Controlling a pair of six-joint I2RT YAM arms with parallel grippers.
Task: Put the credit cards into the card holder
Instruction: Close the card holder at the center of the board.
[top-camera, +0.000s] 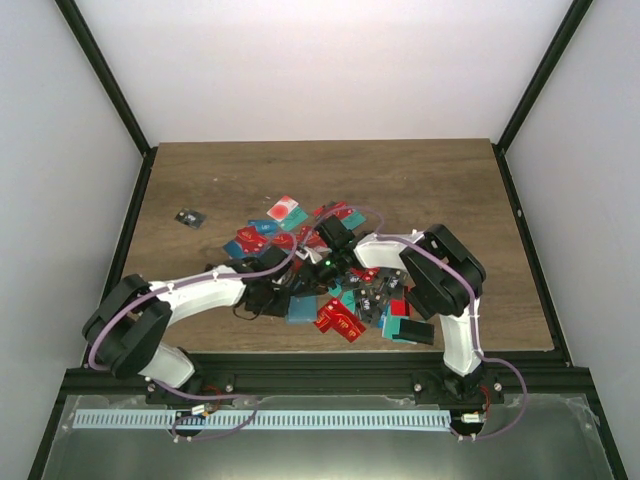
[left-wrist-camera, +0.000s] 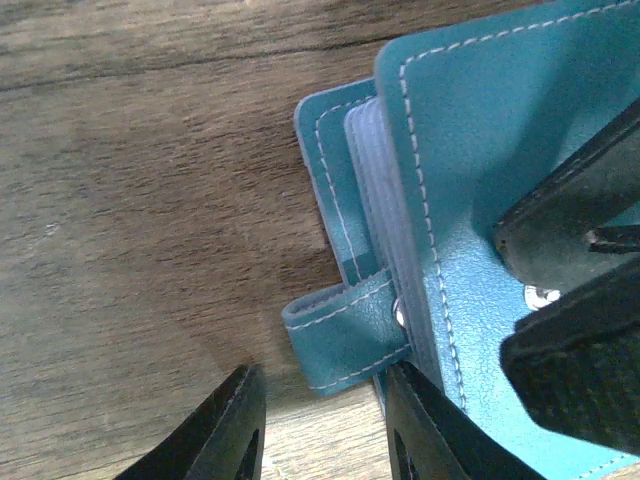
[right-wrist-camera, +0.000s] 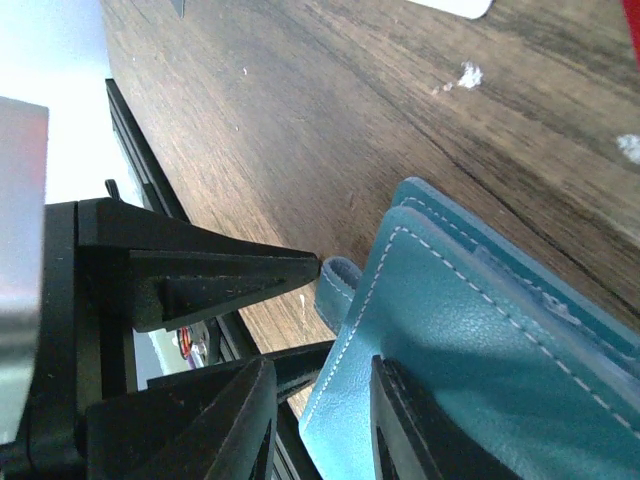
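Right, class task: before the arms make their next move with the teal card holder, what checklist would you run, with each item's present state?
1. Right gripper clamped on the card holder: not ok, jaws part open over its cover.
2. Left gripper pinching the strap tab: not ok, jaws open, tab between them.
3. Pockets exposed: not ok, covers lie nearly together.
4. Credit cards within reach: ok, scattered close by.
5. Cards already inside: cannot tell.
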